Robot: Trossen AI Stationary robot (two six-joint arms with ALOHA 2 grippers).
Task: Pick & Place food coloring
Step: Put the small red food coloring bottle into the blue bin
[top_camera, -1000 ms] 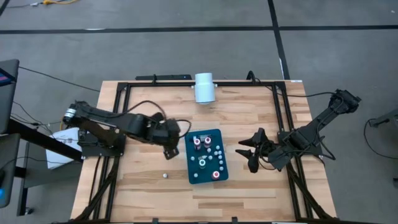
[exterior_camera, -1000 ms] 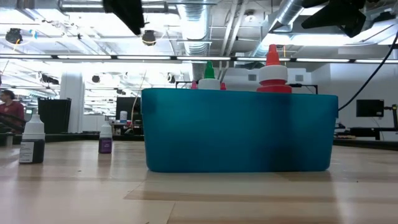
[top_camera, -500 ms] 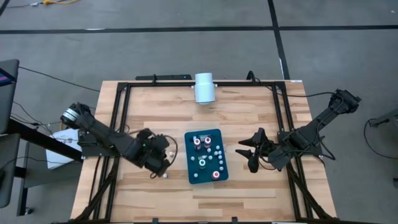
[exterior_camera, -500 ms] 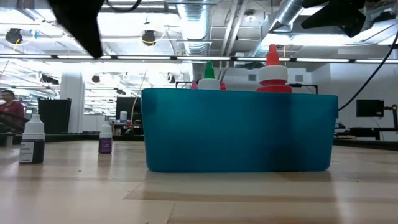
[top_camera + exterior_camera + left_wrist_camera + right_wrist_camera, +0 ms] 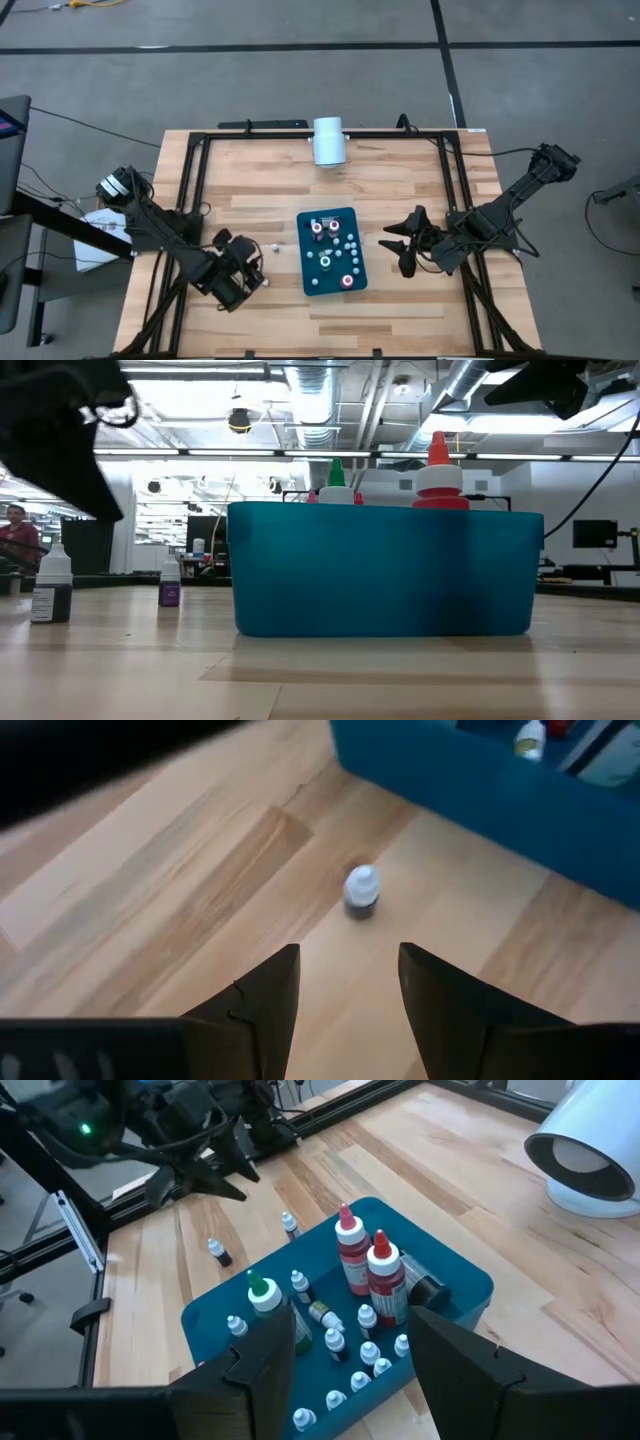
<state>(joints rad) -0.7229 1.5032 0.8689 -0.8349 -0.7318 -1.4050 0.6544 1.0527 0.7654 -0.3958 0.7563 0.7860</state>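
Food coloring bottles stand in a teal tray, among them red-topped ones and a green-topped one. Two small loose bottles stand upright on the wood left of the tray, also seen in the low view. My left gripper hovers open near the table's near-left part, with one loose bottle ahead of its fingers, untouched. My right gripper waits open to the right of the tray.
A large white cylinder lies at the far edge. A black frame runs round the tabletop. Bare wood shows between the tray and the far edge. A person is in the room beyond the table.
My left gripper has swung from the tray's left edge toward the table's near-left corner and has come lower. A small bottle now shows where it was. Both loose bottles and the tray have stayed in place.
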